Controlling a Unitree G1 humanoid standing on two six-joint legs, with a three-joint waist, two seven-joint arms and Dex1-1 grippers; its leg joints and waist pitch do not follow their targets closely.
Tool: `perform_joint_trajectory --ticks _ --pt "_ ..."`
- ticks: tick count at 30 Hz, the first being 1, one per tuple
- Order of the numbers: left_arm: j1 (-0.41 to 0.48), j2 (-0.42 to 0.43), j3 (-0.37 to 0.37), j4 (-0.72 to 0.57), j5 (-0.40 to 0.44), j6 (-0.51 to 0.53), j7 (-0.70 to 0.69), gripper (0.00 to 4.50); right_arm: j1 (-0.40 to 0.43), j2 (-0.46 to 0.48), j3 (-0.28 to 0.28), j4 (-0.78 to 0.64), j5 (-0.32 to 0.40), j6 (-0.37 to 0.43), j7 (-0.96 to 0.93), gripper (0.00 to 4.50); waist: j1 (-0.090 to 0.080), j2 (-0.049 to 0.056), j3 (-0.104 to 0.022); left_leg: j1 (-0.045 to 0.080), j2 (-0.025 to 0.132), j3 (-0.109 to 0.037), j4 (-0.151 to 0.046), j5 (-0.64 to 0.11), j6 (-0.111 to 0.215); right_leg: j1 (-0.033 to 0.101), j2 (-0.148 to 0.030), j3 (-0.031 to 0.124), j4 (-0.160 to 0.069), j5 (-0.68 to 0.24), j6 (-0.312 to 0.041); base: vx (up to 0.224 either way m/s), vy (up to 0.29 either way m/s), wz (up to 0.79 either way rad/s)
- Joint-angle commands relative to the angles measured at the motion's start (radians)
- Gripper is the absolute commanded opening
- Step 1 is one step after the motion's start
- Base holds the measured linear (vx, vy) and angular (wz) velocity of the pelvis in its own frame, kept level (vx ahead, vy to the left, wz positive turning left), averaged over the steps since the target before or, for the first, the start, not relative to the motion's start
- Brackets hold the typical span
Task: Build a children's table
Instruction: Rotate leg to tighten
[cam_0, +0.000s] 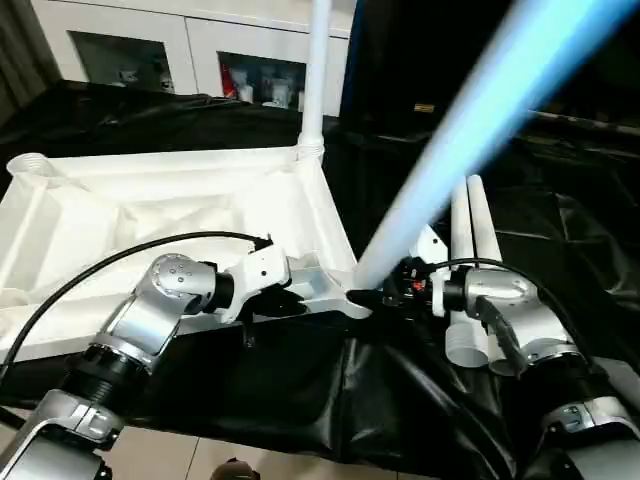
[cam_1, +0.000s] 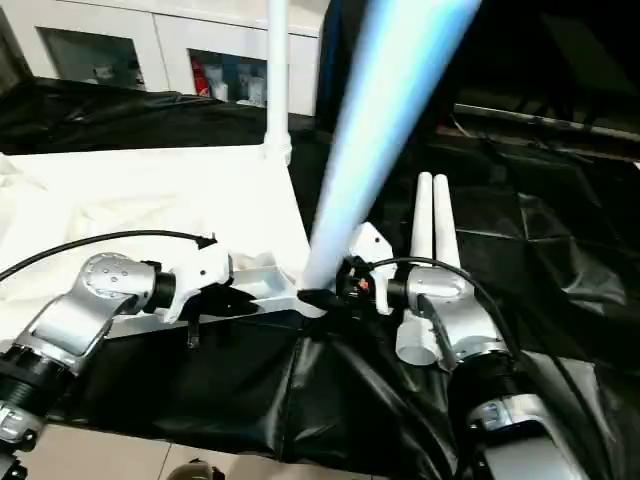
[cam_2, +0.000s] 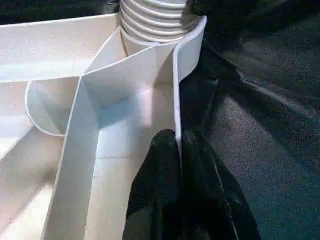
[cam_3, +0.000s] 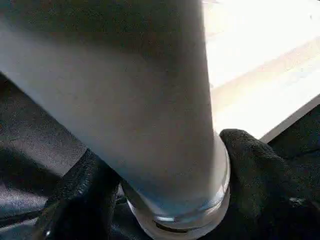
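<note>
Overall, the head views show the white plastic rectangular tabletop (cam_0: 180, 215) lying ribbed side up on black sheeting (cam_0: 330, 400), one long round white leg (cam_0: 316, 75) upright in its far corner socket, a second tapered white leg (cam_0: 470, 130) leaning at the near corner, and two spare white legs (cam_0: 472, 270) lying beside it, so three remain unseated. In the left wrist view, the left end effector (cam_2: 180, 150) is pinched tight on the tabletop's side wall. In the right wrist view, the right end effector (cam_3: 160, 200) has a black finger either side of the leaning leg's base, clasping it.

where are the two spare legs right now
In the left eye view the two spare legs lie side by side on the black sheet, right of the upturned table top, just behind the right gripper.
</note>
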Motion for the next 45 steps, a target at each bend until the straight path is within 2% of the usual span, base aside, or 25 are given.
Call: perform_joint_trajectory --ticks 1,6,12,15,17,20,24,26,32,33,34,35,37,40,45 --pt "-0.007 0.001 0.015 -0.055 -0.021 -0.009 -0.01 0.0 0.0 0.0 -0.013 -0.01 0.012 -0.003 -0.003 2.78 0.0 0.005 -0.075 0.011 0.024 0.0 -0.057 -0.159 0.03 0.063 -0.059 0.055 -0.057 -0.086 -0.204 0.0 0.0 0.0" --pt "-0.007 0.007 0.011 -0.052 -0.022 -0.005 -0.02 0.0 0.01 -0.003 -0.008 0.0 0.016 0.002 0.014 2.76 0.0 0.007 -0.074 0.011 0.024 -0.001 -0.057 -0.171 0.027 0.062 -0.06 0.056 -0.058 -0.105 -0.202 0.0 0.0 0.0" --pt "-0.005 0.013 0.011 -0.056 -0.029 0.001 -0.036 0.0 0.006 0.004 -0.032 0.019 0.052 0.048 0.042 2.75 0.0 0.008 -0.073 0.012 0.025 -0.002 -0.058 -0.204 0.019 0.06 -0.06 0.056 -0.061 -0.151 -0.197 0.0 0.0 0.0" --pt "-0.013 0.008 0.02 -0.042 -0.038 0.003 -0.035 0.0 -0.018 0.031 -0.1 0.09 0.13 0.133 0.054 2.75 -0.001 0.01 -0.074 0.011 0.026 -0.003 -0.057 -0.211 0.02 0.059 -0.061 0.056 -0.06 -0.149 -0.21 0.0 0.0 0.0" --pt "-0.018 -0.001 0.023 -0.031 -0.04 0.002 -0.029 0.0 -0.026 0.042 -0.122 0.124 0.154 0.158 0.059 2.75 0.001 0.011 -0.073 0.01 0.026 -0.004 -0.057 -0.21 0.016 0.059 -0.062 0.055 -0.06 -0.148 -0.21 0.0 0.0 0.0" --pt "-0.021 -0.006 0.021 -0.021 -0.035 -0.002 -0.025 0.0 -0.024 0.041 -0.11 0.149 0.145 0.161 0.074 2.74 0.0 0.013 -0.075 0.01 0.026 -0.003 -0.056 -0.209 0.012 0.059 -0.061 0.054 -0.058 -0.138 -0.216 0.0 0.0 0.0" --pt "-0.026 -0.009 0.02 -0.007 -0.03 -0.011 -0.024 0.0 -0.01 0.035 -0.056 0.183 0.103 0.148 0.103 2.74 0.002 0.011 -0.075 0.009 0.024 -0.003 -0.055 -0.204 0.01 0.061 -0.062 0.054 -0.058 -0.138 -0.211 0.0 0.0 0.0" --pt "-0.029 -0.008 0.018 -0.002 -0.029 -0.012 -0.024 0.0 -0.011 0.04 -0.051 0.196 0.091 0.142 0.104 2.74 0.003 0.015 -0.075 0.01 0.025 -0.003 -0.055 -0.208 0.008 0.06 -0.063 0.054 -0.059 -0.147 -0.211 0.0 0.0 0.0" --pt "-0.029 0.003 0.014 -0.007 -0.026 -0.006 -0.032 0.0 -0.018 0.046 -0.023 0.241 0.036 0.097 0.078 2.74 0.002 0.014 -0.072 0.012 0.026 -0.006 -0.059 -0.244 -0.004 0.059 -0.065 0.053 -0.065 -0.201 -0.2 0.0 0.0 0.0" --pt "-0.027 0.01 0.013 -0.007 -0.022 -0.008 -0.039 0.0 -0.017 0.036 0.018 0.26 -0.015 0.062 0.068 2.74 0.001 0.02 -0.072 0.014 0.027 -0.007 -0.06 -0.256 -0.009 0.057 -0.064 0.053 -0.067 -0.21 -0.198 0.0 0.0 0.0" --pt "-0.027 0.013 0.012 -0.006 -0.021 -0.009 -0.041 0.0 -0.016 0.032 0.033 0.264 -0.032 0.055 0.067 2.74 -0.002 0.019 -0.07 0.013 0.026 -0.007 -0.061 -0.264 -0.012 0.057 -0.063 0.053 -0.067 -0.216 -0.197 0.0 0.0 0.0" --pt "-0.027 0.015 0.011 -0.003 -0.02 -0.011 -0.044 0.0 -0.018 0.029 0.047 0.27 -0.043 0.061 0.077 2.74 -0.002 0.022 -0.069 0.013 0.025 -0.008 -0.062 -0.271 -0.013 0.058 -0.062 0.053 -0.067 -0.226 -0.194 0.0 0.0 0.0" --pt "-0.03 0.017 0.009 0.002 -0.02 -0.013 -0.05 0.0 -0.026 0.024 0.067 0.279 -0.057 0.077 0.096 2.74 -0.005 0.021 -0.065 0.019 0.026 -0.009 -0.065 -0.321 -0.018 0.055 -0.064 0.053 -0.078 -0.31 -0.177 0.0 0.0 0.0" --pt "-0.035 0.017 0.007 0.007 -0.018 -0.016 -0.053 0.0 -0.036 0.019 0.088 0.295 -0.075 0.085 0.109 2.74 -0.006 0.02 -0.063 0.024 0.026 -0.011 -0.067 -0.351 -0.02 0.055 -0.065 0.054 -0.082 -0.349 -0.168 0.0 0.0 0.0" --pt "-0.041 0.016 -0.002 0.004 -0.023 -0.018 -0.075 0.0 -0.061 0.026 0.095 0.346 -0.084 0.073 0.148 2.74 -0.006 0.023 -0.065 0.027 0.029 -0.013 -0.068 -0.369 -0.023 0.054 -0.064 0.055 -0.079 -0.325 -0.189 0.0 0.0 0.0"
